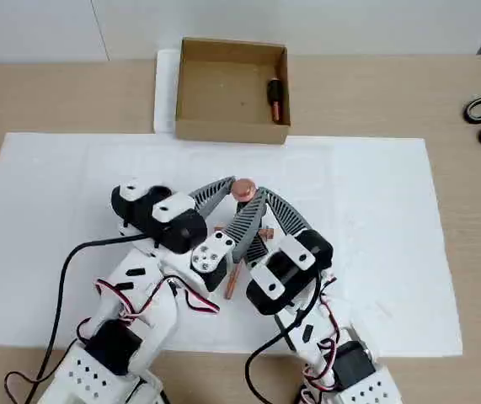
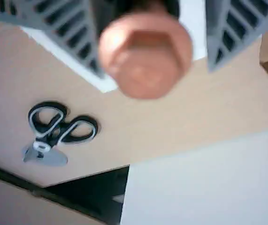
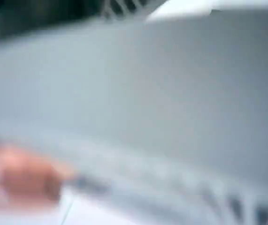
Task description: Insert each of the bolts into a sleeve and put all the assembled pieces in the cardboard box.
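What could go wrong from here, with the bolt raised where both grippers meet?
The bolt, in the sleeve held by the right gripper, might slip and fall onto the paper. The left gripper sits very close, so the two could clash. A loose copper piece between the arms could be knocked away.

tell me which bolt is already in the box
The bolt lying along the box's right wall, with a dark sleeve on one end. The other bolts are outside it, over the white sheet.
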